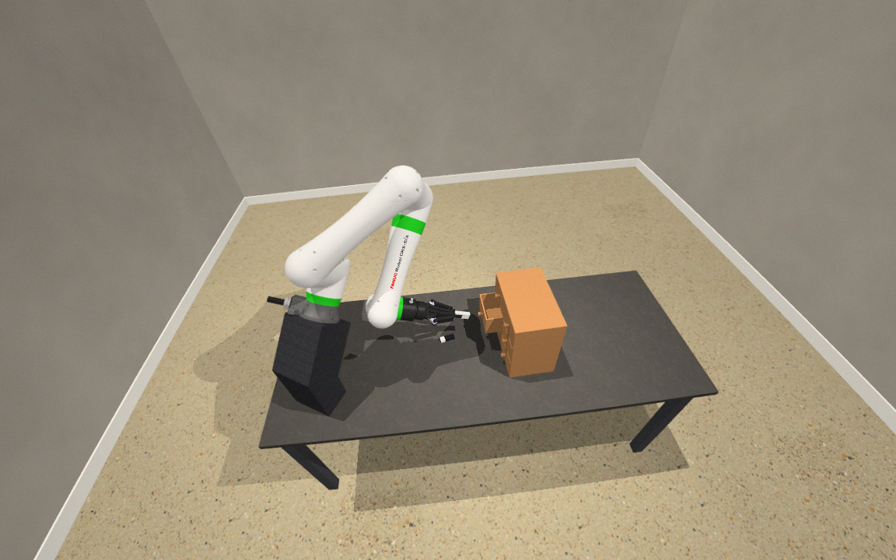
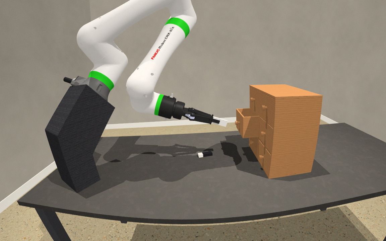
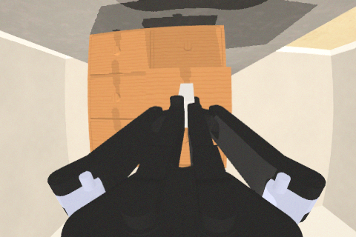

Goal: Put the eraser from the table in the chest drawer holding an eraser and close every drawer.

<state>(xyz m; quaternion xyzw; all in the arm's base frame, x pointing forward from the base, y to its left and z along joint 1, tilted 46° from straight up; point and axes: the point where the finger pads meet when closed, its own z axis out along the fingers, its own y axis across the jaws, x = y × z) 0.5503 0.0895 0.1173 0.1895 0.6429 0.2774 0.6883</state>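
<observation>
The eraser, a black sleeve with a white end, lies on the table between the robot and the chest. The orange wooden chest stands upright. Its middle drawer in the far column is pulled partly out and looks level; I make out no eraser in the part of its inside that shows. The other visible drawers look pushed in. My gripper is shut with nothing between its white fingertips. It points at the open drawer's front, a short gap before its knob, higher than the eraser.
The dark table carries the robot's black pedestal at the left and the chest to the right. Round knobs stick out of the chest's front. The arm's shadow falls around the eraser.
</observation>
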